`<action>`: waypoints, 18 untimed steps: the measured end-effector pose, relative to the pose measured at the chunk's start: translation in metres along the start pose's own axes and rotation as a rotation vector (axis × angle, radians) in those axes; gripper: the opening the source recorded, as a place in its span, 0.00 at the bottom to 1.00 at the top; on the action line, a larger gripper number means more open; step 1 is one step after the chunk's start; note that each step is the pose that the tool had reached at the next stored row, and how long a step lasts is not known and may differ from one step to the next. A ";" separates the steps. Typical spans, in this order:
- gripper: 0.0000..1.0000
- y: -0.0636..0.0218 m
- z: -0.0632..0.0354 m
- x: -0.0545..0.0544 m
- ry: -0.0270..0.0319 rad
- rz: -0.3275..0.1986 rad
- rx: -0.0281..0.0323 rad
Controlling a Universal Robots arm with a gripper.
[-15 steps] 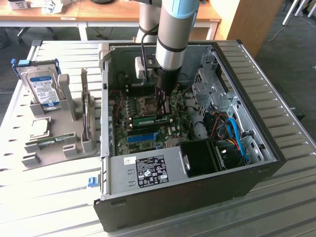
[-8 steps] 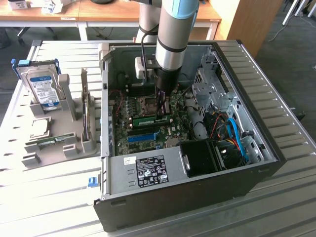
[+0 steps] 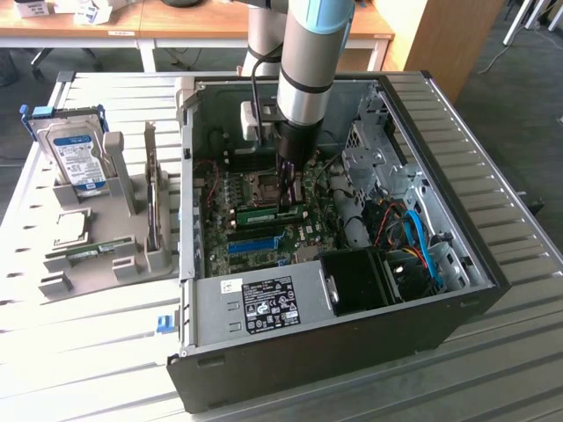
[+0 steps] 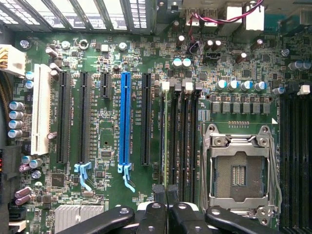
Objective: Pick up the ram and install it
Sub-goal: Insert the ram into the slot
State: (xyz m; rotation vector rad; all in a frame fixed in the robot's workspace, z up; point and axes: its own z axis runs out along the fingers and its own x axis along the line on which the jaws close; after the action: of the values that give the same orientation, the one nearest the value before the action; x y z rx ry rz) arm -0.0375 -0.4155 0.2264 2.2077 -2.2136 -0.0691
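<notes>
Exterior view has the grey tubular arm (image 3: pixel 308 70) plunging straight down into the open steel case (image 3: pixel 264 369), claw (image 3: pixel 287 208) closed on the ram (image 3: pixel 262 214), a thin green stick standing in its motherboard slot, blue strip (image 3: pixel 255 244) at 7 o'clock; wrist view adds 2 black fingers (image 4: pixel 157 195) astride it beside the square socket (image 4: pixel 240 170).

The case (image 3: pixel 352 352) looks like dark, matt sheet metal, the table (image 3: pixel 88 352) pale ribbed metal. The ram (image 3: pixel 258 214) and motherboard (image 4: pixel 234 34) are faintly glossy green, the slot (image 4: pixel 125 122) black plastic, and the arm (image 3: pixel 308 61) smooth satin grey.
</notes>
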 end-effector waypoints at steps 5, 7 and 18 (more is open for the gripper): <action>0.31 0.0000 -0.0001 0.000 0.0002 0.000 -0.0002; 0.31 0.0000 -0.0001 0.000 0.0003 0.000 -0.0002; 0.31 0.0007 -0.0151 0.000 0.0003 0.000 -0.0002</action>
State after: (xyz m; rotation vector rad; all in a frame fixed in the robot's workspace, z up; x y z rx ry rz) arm -0.0375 -0.4155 0.2415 2.2074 -2.2134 -0.0690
